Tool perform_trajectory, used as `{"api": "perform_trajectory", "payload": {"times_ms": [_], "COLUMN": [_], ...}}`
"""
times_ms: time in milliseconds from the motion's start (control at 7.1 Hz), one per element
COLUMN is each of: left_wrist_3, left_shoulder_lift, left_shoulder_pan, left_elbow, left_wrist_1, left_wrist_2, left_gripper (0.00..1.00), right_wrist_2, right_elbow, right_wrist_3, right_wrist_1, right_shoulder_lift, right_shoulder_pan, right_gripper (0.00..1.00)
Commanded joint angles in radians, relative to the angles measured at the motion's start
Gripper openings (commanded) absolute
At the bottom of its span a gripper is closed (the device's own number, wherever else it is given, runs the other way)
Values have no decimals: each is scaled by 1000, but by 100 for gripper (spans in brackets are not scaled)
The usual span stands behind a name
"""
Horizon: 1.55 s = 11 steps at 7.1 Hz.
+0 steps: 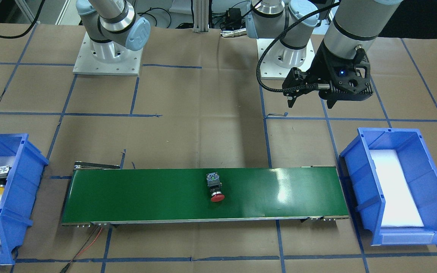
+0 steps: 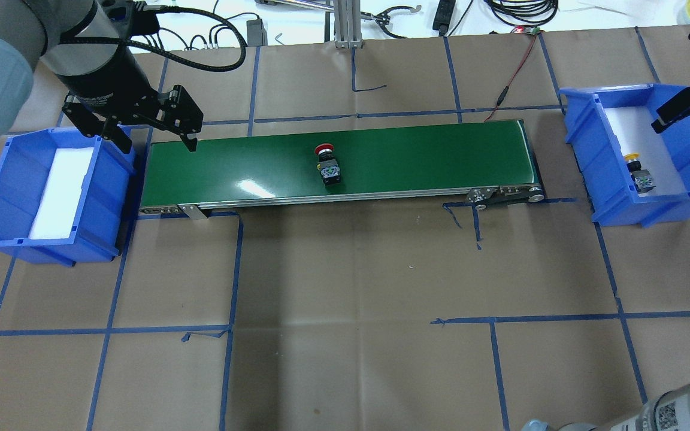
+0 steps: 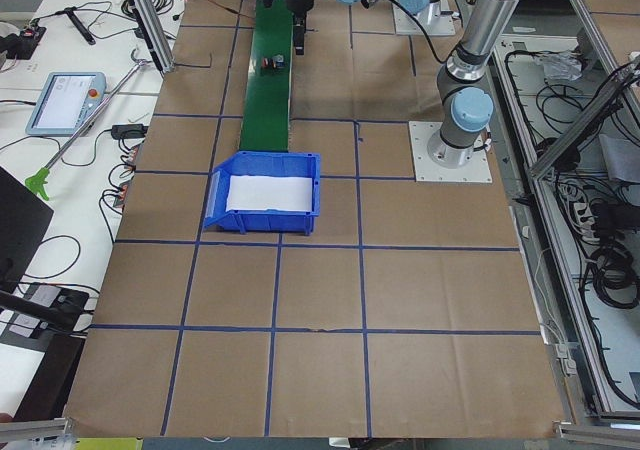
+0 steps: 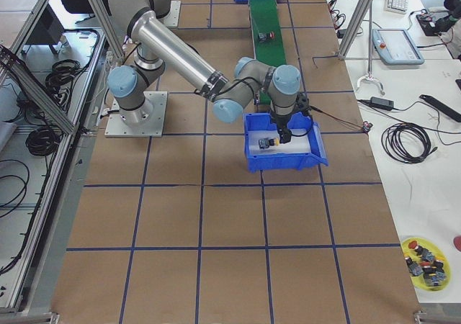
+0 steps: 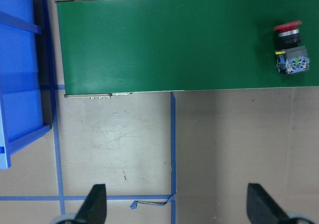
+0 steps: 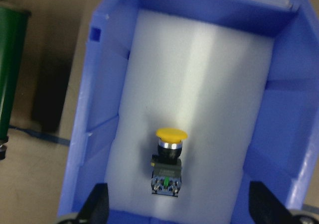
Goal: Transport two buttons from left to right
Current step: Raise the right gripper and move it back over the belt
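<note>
The red-capped push-button switch with a black body and grey blocky base (image 2: 327, 164) lies on its side about midway along the green conveyor belt (image 2: 411, 155). Its yellow-capped twin (image 6: 168, 162) rests on the white foam inside the blue plastic bin at the robot's right (image 2: 584, 120). The matching blue bin at the robot's left (image 2: 3, 185) holds no button. So, by the look of things, one button is delivered and one is in transit.

The left end effector (image 2: 157, 142) hangs released over the table beside the belt's left end, gripping nothing. The right end effector (image 6: 179, 203) hovers above the yellow button with its fingers spread wide, also holding nothing.

The step in hand is probably collecting the red button. To do that well, the right arm should clear the bin wall before swinging toward the belt's right end. It should then come down square over the switch and close across the black body or grey base, since the domed cap would slip.

Whether the belt is running cannot be told. The overhead view cuts the right end effector at the frame edge. From the side cameras, the red button is only a speck above the brown-papered desk (image 2: 351, 287).
</note>
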Motion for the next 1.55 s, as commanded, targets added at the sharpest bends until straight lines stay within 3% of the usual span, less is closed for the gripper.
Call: {"api": "perform_trajectory", "payload": {"times_ms": [0, 282, 563, 704, 845, 986, 1127, 1408], "left_wrist_3": [0, 0, 0, 0, 2, 2, 2, 2], "left_shoulder_lift": [-2, 0, 0, 0, 0, 0, 0, 0], "left_shoulder_pan": [0, 0, 0, 0, 0, 0, 0, 0], "left_elbow": [1, 0, 0, 0, 0, 0, 0, 0], "left_wrist_1": [0, 0, 0, 0, 0, 0, 0, 0], "left_wrist_2": [0, 0, 1, 1, 1, 1, 1, 1], "left_gripper": [100, 100, 100, 100, 100, 100, 100, 100], "right_wrist_2": [-7, -12, -120, -139, -141, -145, -142, -154], "right_elbow": [-158, -204, -161, -100, -10, 105, 190, 206], "right_wrist_3": [157, 375, 519, 623, 670, 696, 704, 704], "right_wrist_1": [217, 369, 353, 330, 216, 76, 46, 47], "right_shoulder_lift": [-45, -77, -136, -178, -235, -298, -333, -332], "right_shoulder_pan": [59, 169, 354, 456, 502, 516, 518, 515], "right_gripper": [99, 99, 99, 99, 99, 99, 99, 99]}}
